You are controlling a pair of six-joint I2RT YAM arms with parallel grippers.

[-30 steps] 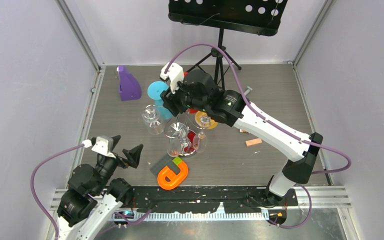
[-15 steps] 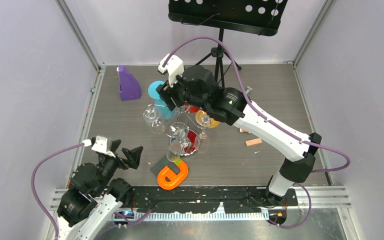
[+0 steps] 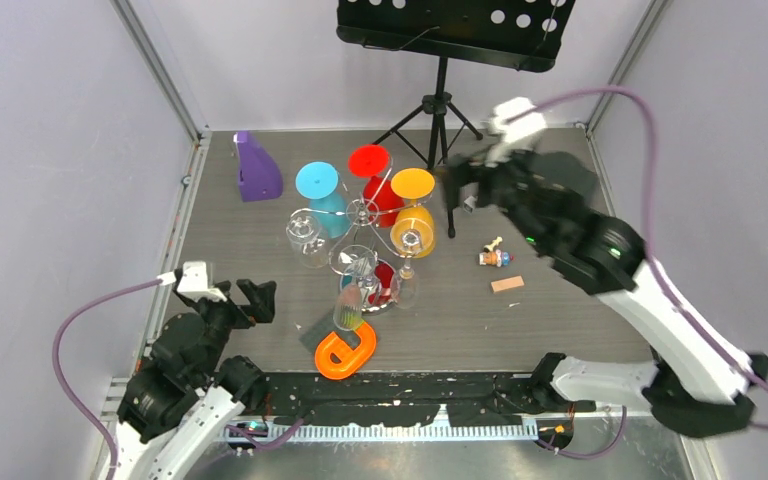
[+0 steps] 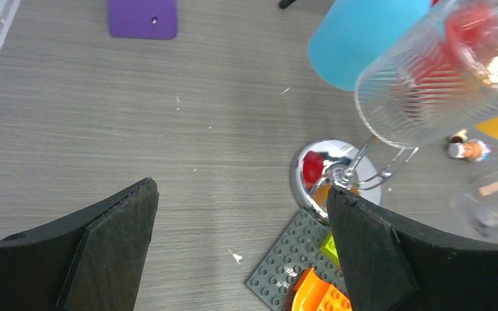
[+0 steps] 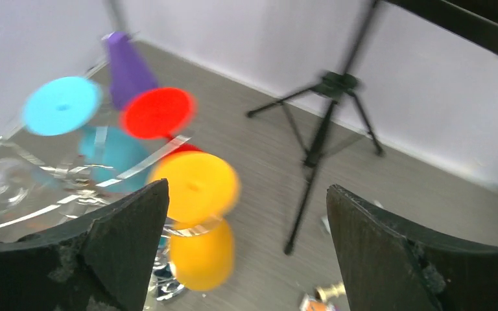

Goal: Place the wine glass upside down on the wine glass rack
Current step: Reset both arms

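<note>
The right claw (image 3: pixel 463 188) is standing with its jaws spread wide and nothing between them, hanging in the air just beside the pole of the black music stand (image 3: pixel 442 105). The wine glass rack (image 3: pixel 378 283) is sitting to this claw's left and a little nearer the arm bases, close by but not touching it. Three coloured glasses are hanging upside down from the rack's wire arms, feet uppermost: the yellow wine glass (image 3: pixel 412 225) is nearest the claw, the red wine glass (image 3: pixel 369 160) is just beyond it, and the blue wine glass (image 3: pixel 317 181) is farthest left. In the right wrist view they are showing low and to the left, the yellow one just beside the left finger; the view is blurring.

The left claw (image 3: pixel 243 300) is also gaping open and holding nothing. The rack's mirror base is lying ahead of it and to its right, with a clear ribbed glass (image 4: pixel 428 84) hanging above.
</note>
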